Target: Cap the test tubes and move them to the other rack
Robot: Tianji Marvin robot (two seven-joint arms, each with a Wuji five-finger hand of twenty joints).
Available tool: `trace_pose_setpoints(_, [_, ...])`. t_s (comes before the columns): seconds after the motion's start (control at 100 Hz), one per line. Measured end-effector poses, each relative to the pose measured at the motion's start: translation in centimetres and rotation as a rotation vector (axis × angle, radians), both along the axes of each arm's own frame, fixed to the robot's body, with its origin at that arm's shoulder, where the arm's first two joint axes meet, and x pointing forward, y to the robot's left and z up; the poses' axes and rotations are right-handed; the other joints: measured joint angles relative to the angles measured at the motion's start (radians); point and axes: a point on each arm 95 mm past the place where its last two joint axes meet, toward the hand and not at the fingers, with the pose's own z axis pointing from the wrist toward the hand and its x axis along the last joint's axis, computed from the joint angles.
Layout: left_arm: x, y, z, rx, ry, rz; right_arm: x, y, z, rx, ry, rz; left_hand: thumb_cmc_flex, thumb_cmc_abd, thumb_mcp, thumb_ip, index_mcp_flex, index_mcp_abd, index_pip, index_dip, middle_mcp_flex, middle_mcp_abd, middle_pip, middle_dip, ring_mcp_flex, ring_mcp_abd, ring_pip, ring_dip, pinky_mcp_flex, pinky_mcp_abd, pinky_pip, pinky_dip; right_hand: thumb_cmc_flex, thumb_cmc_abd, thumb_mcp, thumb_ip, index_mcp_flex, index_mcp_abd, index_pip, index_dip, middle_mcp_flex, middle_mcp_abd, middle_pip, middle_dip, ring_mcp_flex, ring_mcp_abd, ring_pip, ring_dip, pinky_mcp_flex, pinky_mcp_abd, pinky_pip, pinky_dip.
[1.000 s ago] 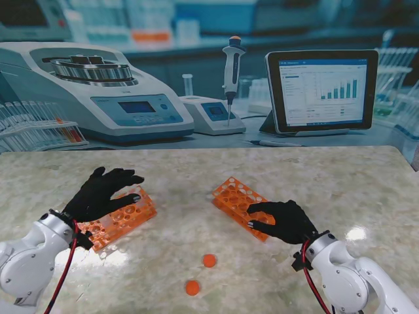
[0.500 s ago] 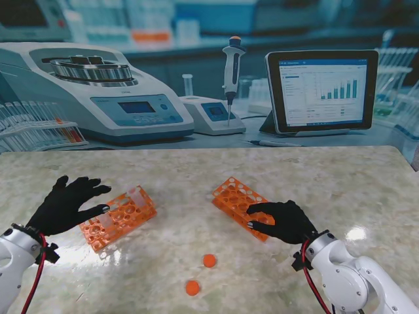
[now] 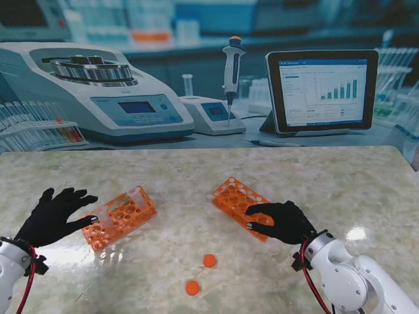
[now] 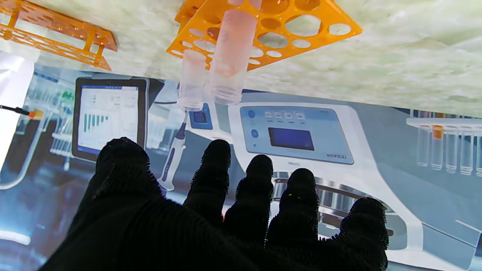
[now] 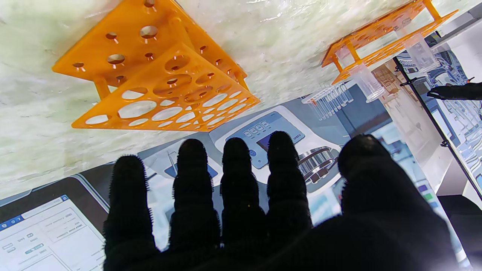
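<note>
With both robot hands spread and empty, left robot hand (image 3: 57,214) beside the tube rack (image 3: 119,217), I judged an orange cap (image 3: 209,260) near the counter's front edge should be fetched first.

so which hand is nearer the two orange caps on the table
Right. The right hand sits just beyond the caps, over the empty rack; the left hand is farther off, beside the left rack.

Both racks (image 3: 118,218) (image 3: 237,198) bright orange, two caps (image 3: 209,260) (image 3: 192,287) orange too; tubes (image 4: 229,56) clear w/ pinkish tint; desk (image 3: 314,176) pale marbled cream-green; fingers (image 3: 78,198) black.
</note>
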Motion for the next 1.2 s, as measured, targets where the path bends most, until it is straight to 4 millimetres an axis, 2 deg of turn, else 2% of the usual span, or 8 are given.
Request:
trace_pose_setpoints(0.46, [-0.8,1.7,-2.6,0.010,0.033,0.060,0.1,0.2,0.0,-0.006,0.011,0.012,-0.015,-0.030,0.000,0.000,-0.004,0.000,-0.003,0.000,-0.011,0.000,-0.005,0.000,-0.014,-0.001,0.000,0.000,-0.006,0.000,0.000,0.000,0.000,0.000,0.000,0.000,0.000,0.000,0.000,0.000,0.000,0.000,0.000,0.000,0.000,0.000,0.000,0.000,0.000,0.000,0.000,0.000])
trace_pose_setpoints(0.9, [-0.8,1.8,-4.5,0.019,0.071,0.079,0.0,0.4,-0.1,-0.010,0.019,0.016,-0.015,-0.086,0.000,0.000,-0.004,0.000,-0.003,0.000,-0.011,0.000,-0.005,0.000,-0.025,-0.001,0.000,0.000,-0.007,0.000,0.000,0.000,0.000,0.000,0.000,0.000,0.000,0.000,0.000,0.000,0.000,0.000,0.000,0.000,0.000,0.000,0.000,0.000,0.000,0.000,0.000,0.000])
trace_pose_setpoints(1.2, [-0.2,1.6,-5.7,0.003,0.092,0.086,0.0,0.5,-0.1,-0.013,0.023,0.021,-0.015,-0.086,0.000,0.000,-0.004,0.000,-0.003,-0.001,-0.036,0.000,-0.009,-0.001,-0.026,-0.001,0.000,-0.001,-0.007,0.000,0.000,0.000,0.000,0.000,0.000,0.000,0.000,0.000,0.000,0.000,0.000,0.000,0.000,0.000,0.000,0.000,0.000,0.000,0.000,0.000,0.000,0.000])
